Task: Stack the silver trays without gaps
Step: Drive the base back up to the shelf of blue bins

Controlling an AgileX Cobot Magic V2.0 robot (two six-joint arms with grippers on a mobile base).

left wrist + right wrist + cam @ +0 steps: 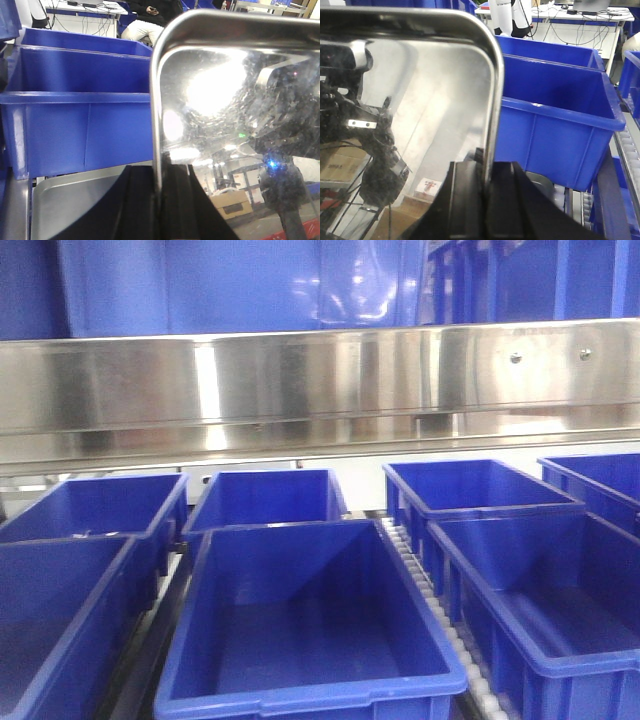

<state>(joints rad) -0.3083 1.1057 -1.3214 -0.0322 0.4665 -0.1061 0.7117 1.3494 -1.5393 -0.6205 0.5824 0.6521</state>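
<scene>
**Inspector A:** Surface and surroundings?

**Inspector B:** Front view: blue bins [310, 620] stand in rows along a white roller track [425, 585]. A polished steel rail [320, 380] with screw heads runs across behind them.

**Inspector A:** Left arm?

**Inspector B:** The left gripper [158, 172] has its black fingers pinched on the rim of the left-held tray [230, 115]. That tray stands on edge, mirror base to the camera. A flat tray [70, 200] lies below, just in front of a bin. Behind are a seated person [150, 17] and a desk [85, 6] with cables.

**Inspector A:** Right arm?

**Inspector B:** The right gripper [485, 167] is likewise clamped on a rim, that of the right-held tray [420, 100], also on edge with a bin just beside it. A white table [570, 17] stands beyond. Whether both grippers hold one and the same tray — cannot tell
</scene>
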